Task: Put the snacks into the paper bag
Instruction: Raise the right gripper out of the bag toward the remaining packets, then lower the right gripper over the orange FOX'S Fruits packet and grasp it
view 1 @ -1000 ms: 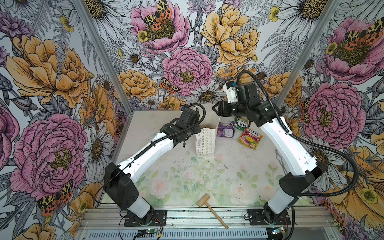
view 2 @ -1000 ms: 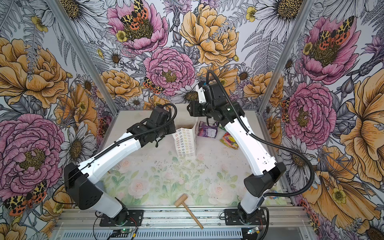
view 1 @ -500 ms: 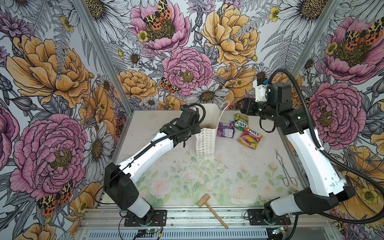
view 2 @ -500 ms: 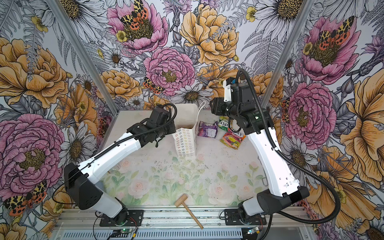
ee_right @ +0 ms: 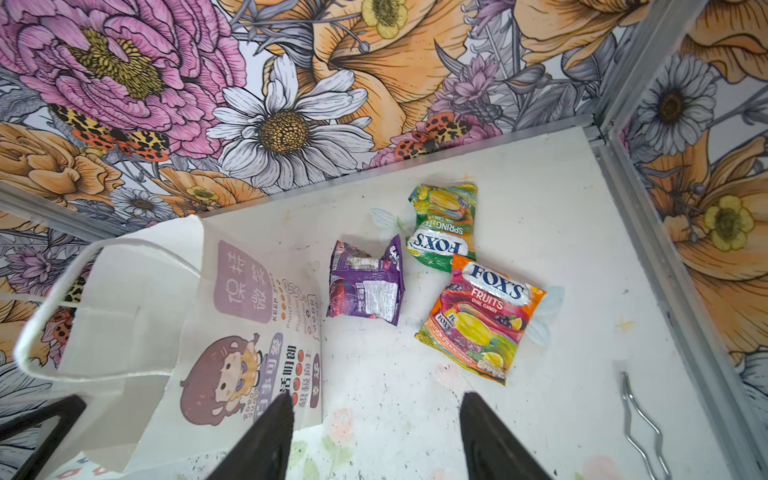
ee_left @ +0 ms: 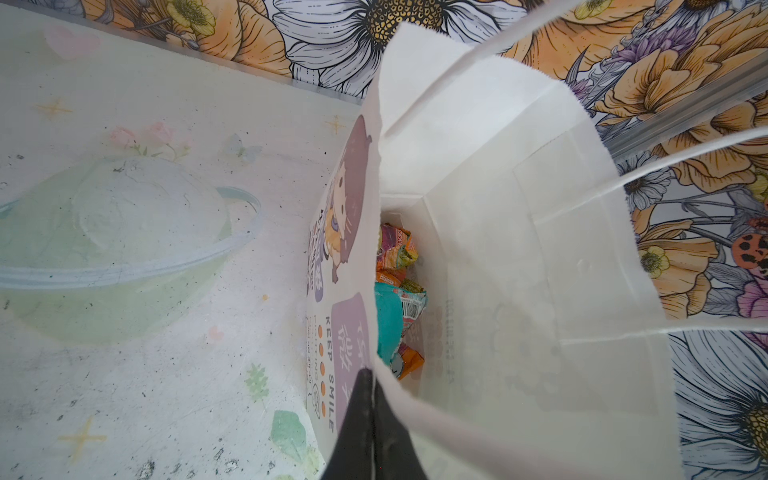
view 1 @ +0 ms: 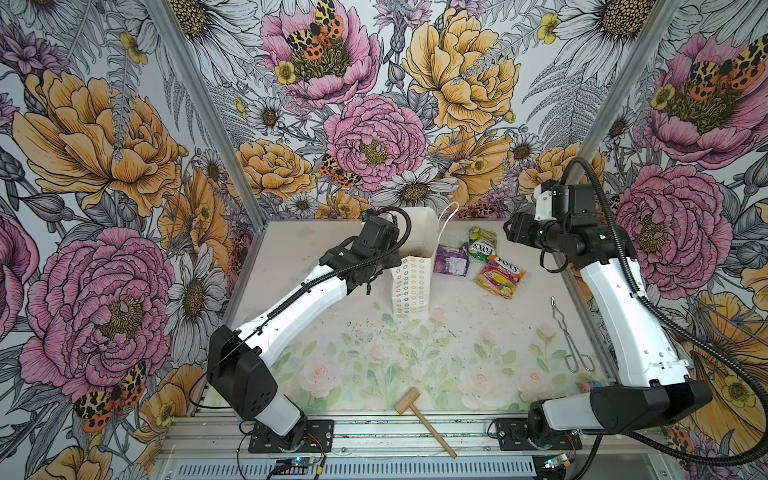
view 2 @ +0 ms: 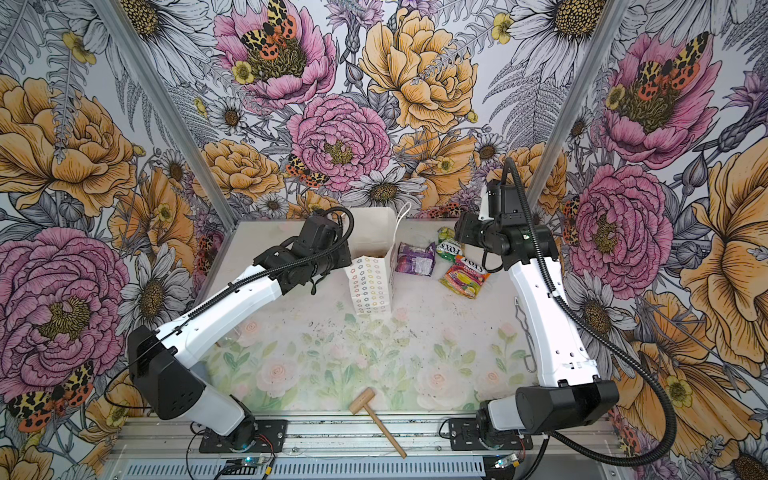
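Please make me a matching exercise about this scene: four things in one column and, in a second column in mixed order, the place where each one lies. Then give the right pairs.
Things
1. purple packet
2. teal packet
3. wooden mallet
4. metal tongs

Places
A. at the front edge of the table, handle sticking out over it
B. inside the paper bag
C. on the table beside the paper bag, to its right in both top views
D. along the table's right edge

Pairs: 1-C, 2-B, 3-A, 4-D
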`<action>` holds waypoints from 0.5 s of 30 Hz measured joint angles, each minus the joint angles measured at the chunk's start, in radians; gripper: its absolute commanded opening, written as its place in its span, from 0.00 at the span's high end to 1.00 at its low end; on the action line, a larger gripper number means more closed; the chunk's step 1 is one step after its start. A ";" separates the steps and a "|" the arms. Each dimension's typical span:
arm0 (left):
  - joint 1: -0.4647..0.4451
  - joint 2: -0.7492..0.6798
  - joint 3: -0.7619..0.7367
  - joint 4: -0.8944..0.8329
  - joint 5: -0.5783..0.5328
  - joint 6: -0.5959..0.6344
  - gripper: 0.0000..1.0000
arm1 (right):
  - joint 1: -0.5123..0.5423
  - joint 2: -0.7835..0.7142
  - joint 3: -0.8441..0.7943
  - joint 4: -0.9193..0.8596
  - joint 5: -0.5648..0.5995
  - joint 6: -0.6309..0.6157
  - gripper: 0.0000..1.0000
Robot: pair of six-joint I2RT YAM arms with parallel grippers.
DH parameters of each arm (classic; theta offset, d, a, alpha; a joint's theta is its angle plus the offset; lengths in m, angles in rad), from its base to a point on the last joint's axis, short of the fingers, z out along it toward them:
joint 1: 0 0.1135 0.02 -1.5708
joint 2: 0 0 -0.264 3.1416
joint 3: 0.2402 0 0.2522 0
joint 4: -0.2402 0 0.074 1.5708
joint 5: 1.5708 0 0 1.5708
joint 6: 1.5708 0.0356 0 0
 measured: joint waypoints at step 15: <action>0.000 0.000 0.000 0.000 0.000 0.000 1.00 | -0.091 0.054 -0.077 0.000 -0.062 0.008 0.26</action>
